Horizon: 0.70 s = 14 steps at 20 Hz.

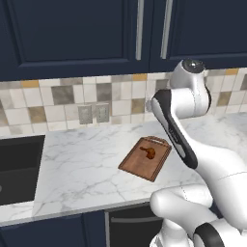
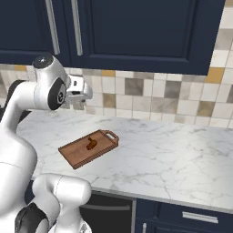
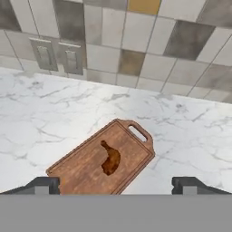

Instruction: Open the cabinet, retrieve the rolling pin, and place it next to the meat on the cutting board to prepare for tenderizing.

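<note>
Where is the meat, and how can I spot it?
Find the white marble counter below the tiled wall. On it lies a brown wooden cutting board, and the meat sits on that: a small reddish-brown drumstick shape, the board's one lump.

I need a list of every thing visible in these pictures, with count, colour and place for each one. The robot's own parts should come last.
cabinet: one, dark navy, on the wall above the counter, both doors shut.
bar handles: two, silver, vertical, at the inner edges of the doors.
cutting board: one, reddish-brown wood, flat on the marble counter.
meat: one, reddish-brown, on the board.
counter: one, white marble.
wall plates: two, grey, on the tiled backsplash.
sink: one, dark, at the counter's left end.
arm: one, white.
hand: one, dark fingertips, open above the board.
</note>
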Tool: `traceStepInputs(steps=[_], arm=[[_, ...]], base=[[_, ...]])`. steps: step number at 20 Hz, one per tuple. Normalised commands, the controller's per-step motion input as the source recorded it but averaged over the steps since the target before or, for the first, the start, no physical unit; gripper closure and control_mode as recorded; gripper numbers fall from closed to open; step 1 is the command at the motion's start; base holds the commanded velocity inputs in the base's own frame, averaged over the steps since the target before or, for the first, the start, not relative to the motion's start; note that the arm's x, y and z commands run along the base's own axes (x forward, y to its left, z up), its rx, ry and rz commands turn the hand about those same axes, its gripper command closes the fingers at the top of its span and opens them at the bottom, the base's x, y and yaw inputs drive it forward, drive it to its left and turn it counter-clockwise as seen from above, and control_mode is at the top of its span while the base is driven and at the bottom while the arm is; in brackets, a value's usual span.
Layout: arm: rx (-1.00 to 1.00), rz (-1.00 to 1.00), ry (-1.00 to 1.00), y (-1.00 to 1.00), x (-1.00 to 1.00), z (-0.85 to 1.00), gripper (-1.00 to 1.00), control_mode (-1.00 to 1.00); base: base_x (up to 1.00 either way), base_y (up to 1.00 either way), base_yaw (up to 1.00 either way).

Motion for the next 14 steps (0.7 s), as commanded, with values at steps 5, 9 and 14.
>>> traceStepInputs(steps=[5,9,14], arm=[[0.0,0.0,-0.29,0.0,0.0,0.53,-1.0,-1.0],[0.0,0.0,-0.26,0.0,0.0,0.62,-1.0,-1.0],[0.0,0.0,-0.21,0.0,0.0,0.66,-1.0,-1.0]], base=[[0.0,0.0,0.0],[0.0,0.0,0.0],[0.0,0.0,0.0]])
